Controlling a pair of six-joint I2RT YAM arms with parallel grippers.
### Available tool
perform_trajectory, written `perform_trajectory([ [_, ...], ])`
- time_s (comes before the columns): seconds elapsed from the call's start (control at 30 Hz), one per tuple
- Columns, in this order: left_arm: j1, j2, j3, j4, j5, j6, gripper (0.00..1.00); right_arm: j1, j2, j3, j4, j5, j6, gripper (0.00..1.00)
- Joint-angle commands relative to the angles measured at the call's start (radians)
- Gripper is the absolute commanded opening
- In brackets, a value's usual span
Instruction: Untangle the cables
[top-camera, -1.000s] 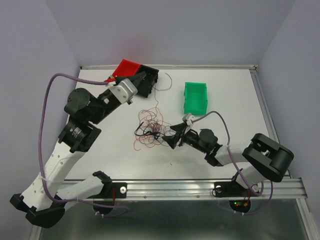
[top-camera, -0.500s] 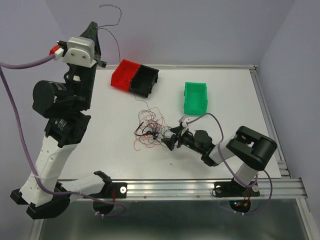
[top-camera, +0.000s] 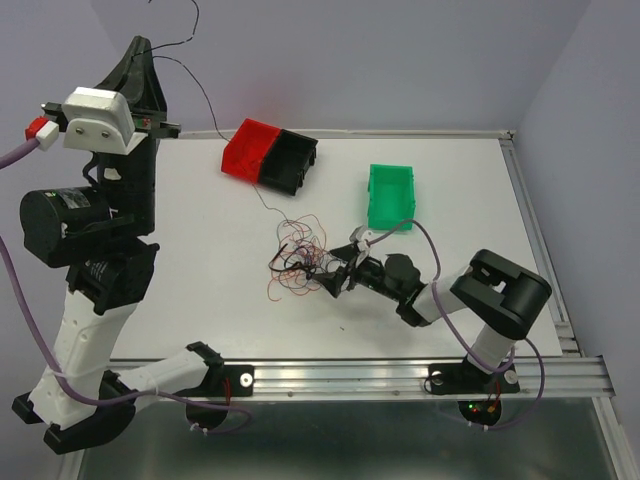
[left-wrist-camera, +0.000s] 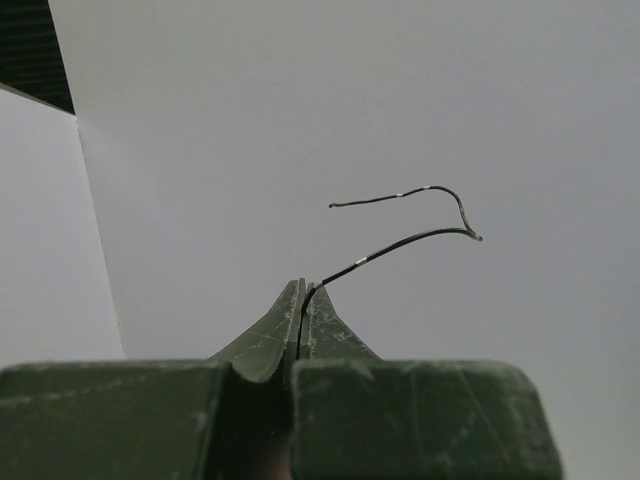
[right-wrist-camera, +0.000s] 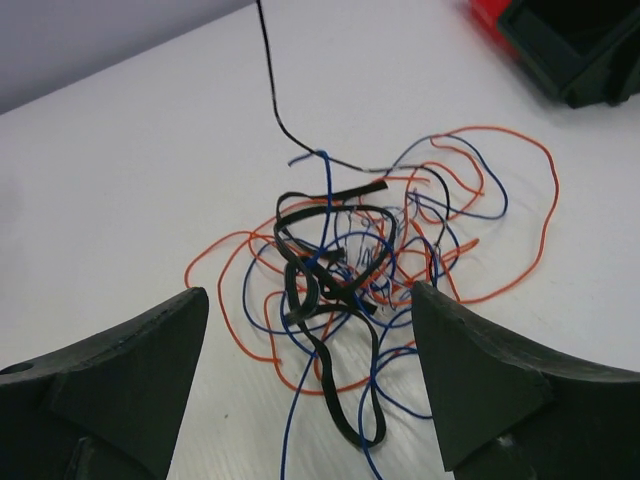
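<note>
Worktop (top-camera: 200, 230): the cables (top-camera: 300, 262) lie in one knot mid-surface. It is right in front of the right hand (top-camera: 335, 280), framed between that hand's fingers in the wrist view (right-wrist-camera: 350, 270), and far below the left hand (top-camera: 138, 50).

Left hand (left-wrist-camera: 303, 290) sits high above the worktop, fingers pinched together on one black wire (left-wrist-camera: 400, 245). A long, bent tail pokes past the tips. The long run (top-camera: 200, 98) slants down in a slack curve to the knot.

Right hand (right-wrist-camera: 308, 300): fingers apart, low, gripping nothing.

My read of the step: draw the black wire clear of the knot.

- Right hand pins the bulk of the knot just ahead of its tips, staying off the strand being pulled.
- Left hand pulls away slowly, along the wire's own line.

Risks: the whole knot lifts with it, or the thin wire slips out of the pinch.
</note>
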Motion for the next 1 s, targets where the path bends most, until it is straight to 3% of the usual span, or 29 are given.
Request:
perform_trajectory([
  [0.0, -0.002, 0.005, -0.004, 0.044, 0.005, -0.008, 0.00, 0.009, -0.033, 0.092, 0.226, -0.099, -0.033, 0.87],
  [0.4, -0.001, 0.006, 0.019, 0.020, 0.011, -0.031, 0.00, 0.009, 0.103, 0.296, 0.192, -0.105, -0.045, 0.86],
  [0.5, -0.002, 0.004, 0.018, 0.018, 0.013, -0.032, 0.00, 0.007, 0.137, 0.339, 0.192, -0.113, -0.031, 0.74],
  [0.6, -0.002, 0.006, 0.026, 0.017, -0.001, -0.028, 0.00, 0.007, 0.154, 0.376, 0.188, -0.091, -0.024, 0.55],
  [0.7, -0.002, -0.003, 0.009, 0.017, -0.010, -0.023, 0.00, 0.009, 0.144, 0.389, 0.177, -0.126, 0.010, 0.00],
  [0.83, -0.002, -0.032, -0.097, -0.060, 0.043, -0.026, 0.00, 0.009, 0.029, 0.363, 0.154, -0.182, 0.085, 0.00],
  [0.97, -0.002, -0.084, -0.302, -0.118, 0.229, -0.057, 0.00, 0.009, -0.077, 0.350, 0.139, -0.264, 0.148, 0.00],
])
